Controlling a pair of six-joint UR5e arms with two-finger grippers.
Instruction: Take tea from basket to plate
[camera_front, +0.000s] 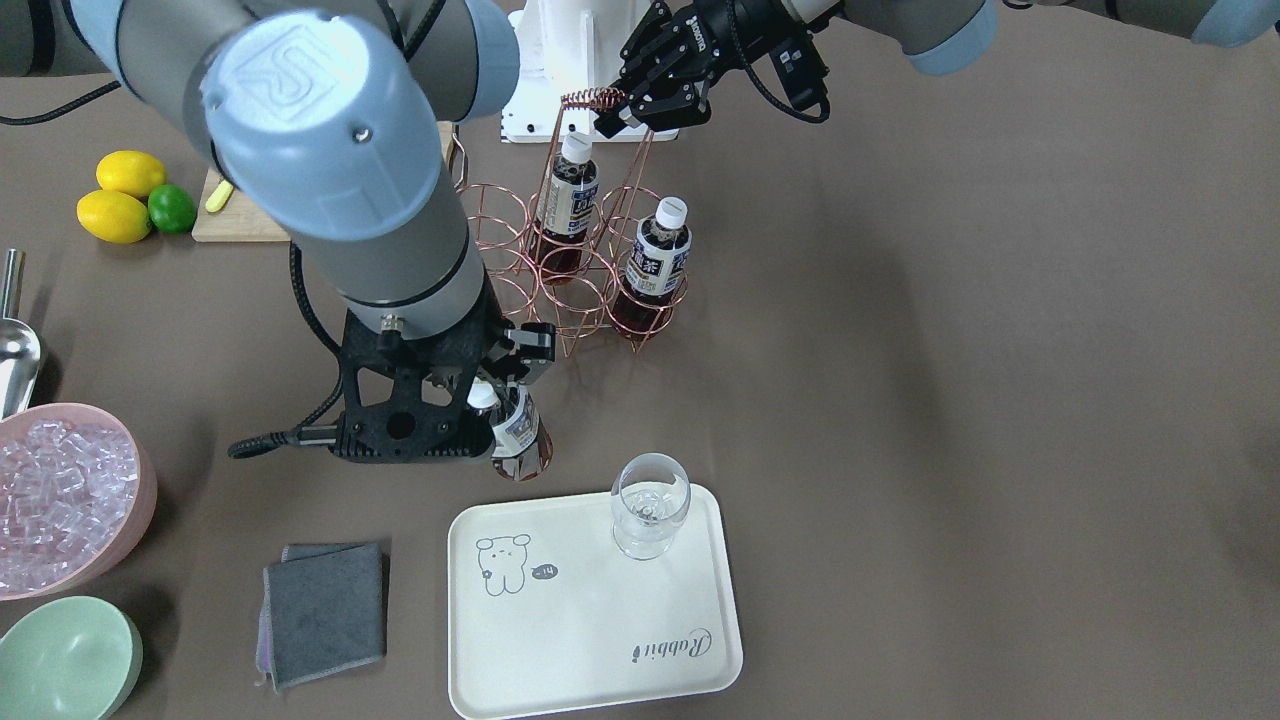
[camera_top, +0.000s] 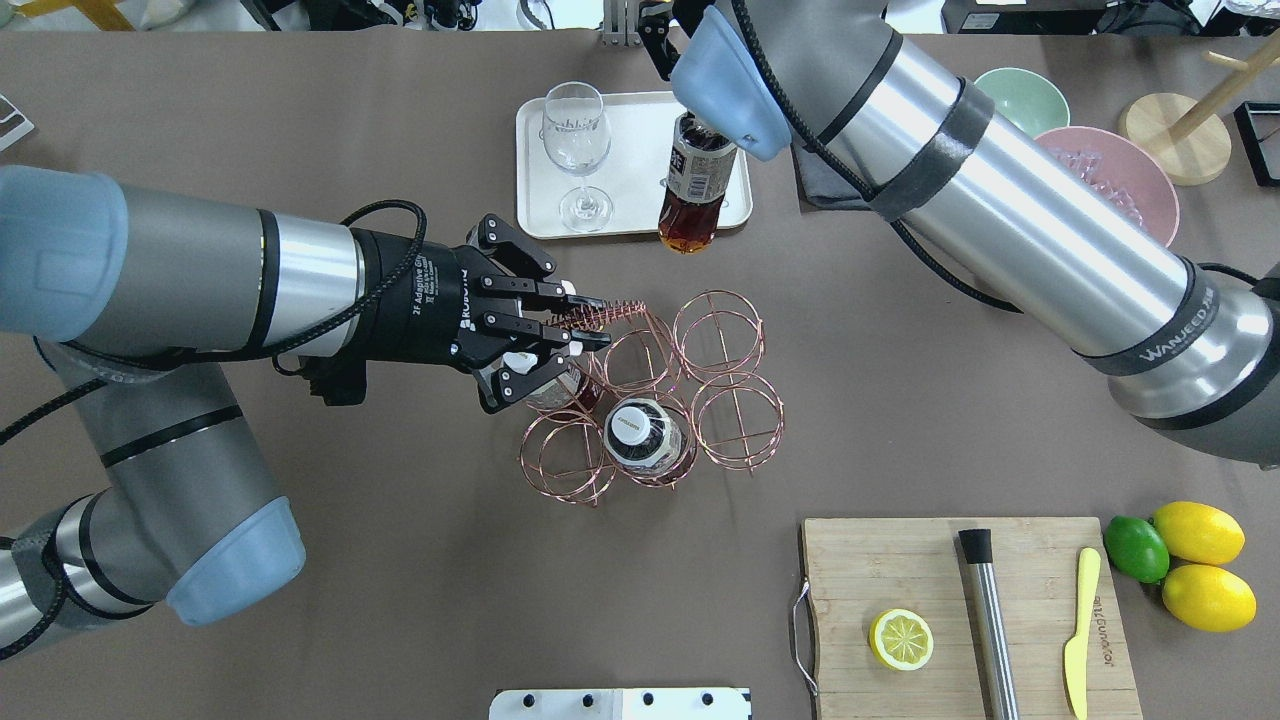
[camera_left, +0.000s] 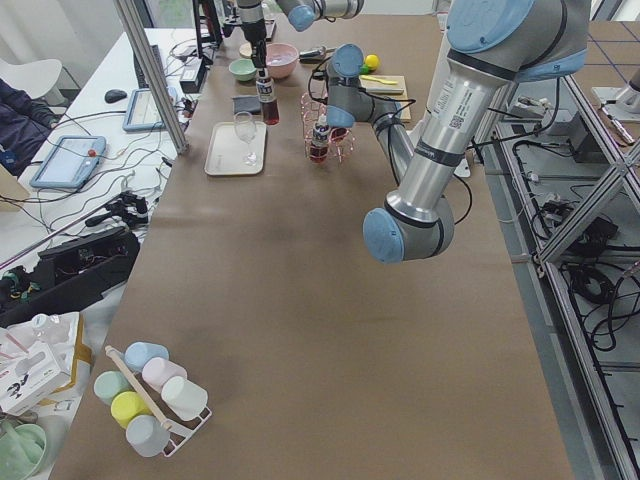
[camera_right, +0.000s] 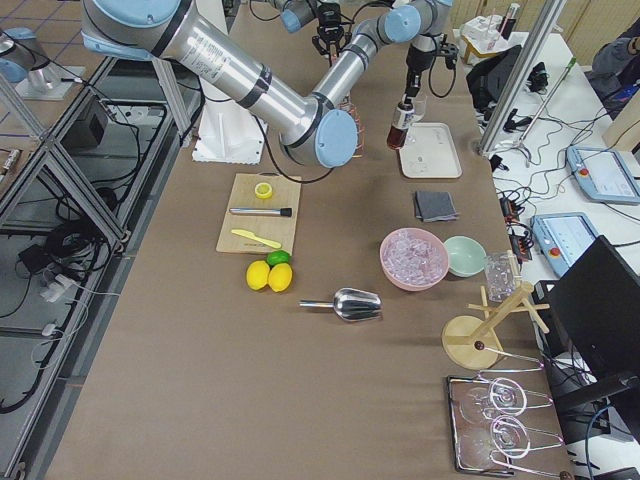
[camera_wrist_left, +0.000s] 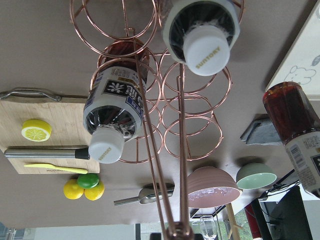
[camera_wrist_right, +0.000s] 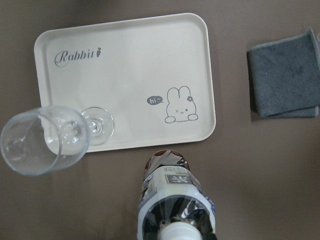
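- Front view: the right gripper (camera_front: 493, 398) is squeezed tight on the tea (camera_front: 518, 432). The tea hangs under it, just short of the plate (camera_front: 590, 640). The left gripper (camera_front: 625, 108) pinches the top of the basket (camera_front: 585, 290) handle.
- Overhead view: two other bottles (camera_top: 640, 435) stand in the basket, just past the left gripper.
- Right wrist view: the plate lies just ahead of the gripper, with a glass (camera_wrist_right: 42, 142) at one corner.
- I think the carrying step is almost over. Next: move over a bare spot, go down, let go.
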